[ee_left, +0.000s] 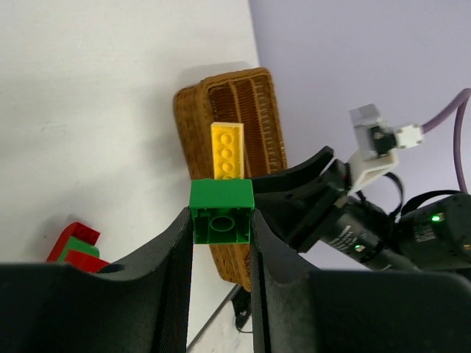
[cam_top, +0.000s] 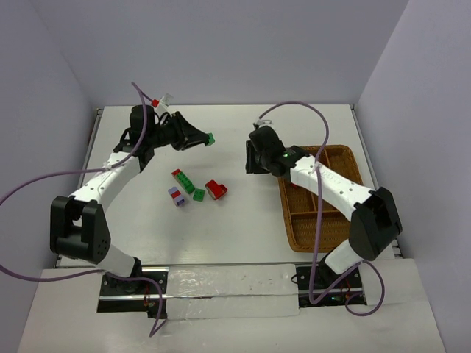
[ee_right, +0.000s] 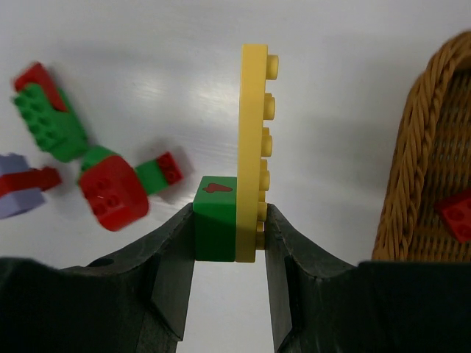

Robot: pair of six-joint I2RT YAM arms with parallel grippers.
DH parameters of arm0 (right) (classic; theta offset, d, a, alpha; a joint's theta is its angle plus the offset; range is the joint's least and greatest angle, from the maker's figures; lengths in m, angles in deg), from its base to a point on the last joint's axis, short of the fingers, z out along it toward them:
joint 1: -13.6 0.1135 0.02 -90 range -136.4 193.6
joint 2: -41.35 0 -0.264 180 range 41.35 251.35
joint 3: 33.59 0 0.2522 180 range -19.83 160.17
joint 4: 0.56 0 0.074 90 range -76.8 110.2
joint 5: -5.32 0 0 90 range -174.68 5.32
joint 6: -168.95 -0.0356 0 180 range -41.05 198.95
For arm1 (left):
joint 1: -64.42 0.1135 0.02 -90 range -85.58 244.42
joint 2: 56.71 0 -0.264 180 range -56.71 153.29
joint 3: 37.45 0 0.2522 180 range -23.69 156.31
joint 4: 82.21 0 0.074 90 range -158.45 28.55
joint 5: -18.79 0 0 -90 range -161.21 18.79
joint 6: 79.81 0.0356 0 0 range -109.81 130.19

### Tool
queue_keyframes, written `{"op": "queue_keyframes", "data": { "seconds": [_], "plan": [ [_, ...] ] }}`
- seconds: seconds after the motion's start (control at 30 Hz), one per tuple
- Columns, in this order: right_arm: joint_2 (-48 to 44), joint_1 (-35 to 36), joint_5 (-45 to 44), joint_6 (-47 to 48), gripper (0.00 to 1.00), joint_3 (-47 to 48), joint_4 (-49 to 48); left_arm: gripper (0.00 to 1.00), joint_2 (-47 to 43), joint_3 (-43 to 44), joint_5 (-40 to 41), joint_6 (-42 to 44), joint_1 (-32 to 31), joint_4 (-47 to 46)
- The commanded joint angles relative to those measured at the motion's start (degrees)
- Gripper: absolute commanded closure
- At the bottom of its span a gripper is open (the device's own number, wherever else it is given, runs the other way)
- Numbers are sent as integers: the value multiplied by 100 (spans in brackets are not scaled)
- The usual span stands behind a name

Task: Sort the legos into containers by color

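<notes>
My left gripper (ee_left: 221,234) is shut on a small green lego (ee_left: 221,212), held in the air above the far left of the table, and its green tip (cam_top: 211,138) shows in the top view. My right gripper (ee_right: 228,235) is shut on a long yellow lego plate (ee_right: 253,132) with a green brick (ee_right: 215,228) stuck to its flat side, just left of the wicker tray (ee_right: 419,162). The left wrist view also shows that yellow plate (ee_left: 227,151). Loose legos lie mid-table: a red-green stack (cam_top: 182,180), a purple-red one (cam_top: 175,195), a green one (cam_top: 199,195), a red one (cam_top: 215,190).
The brown wicker tray (cam_top: 346,151) with inner partitions stands at the right of the table, under the right arm. A red lego (ee_right: 458,213) lies in one compartment. White walls close in the table at the back and on both sides.
</notes>
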Motion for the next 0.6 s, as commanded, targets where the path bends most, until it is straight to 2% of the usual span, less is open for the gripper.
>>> {"op": "queue_keyframes", "data": {
  "seconds": [0.0, 0.07, 0.27, 0.57],
  "plan": [
    [318, 11, -241, 64, 99, -309, 197, 100, 91, 315, 360, 393, -165, 563],
    [427, 36, -151, 40, 96, -450, 98, 100, 134, 374, 451, 442, -223, 671],
    [469, 65, -254, -31, 96, -573, -39, 100, 287, 609, 692, 657, -402, 1085],
    [407, 36, -256, 35, 95, -723, -1, 100, 1313, 1568, 1887, 971, -902, 2436]
  ]
}}
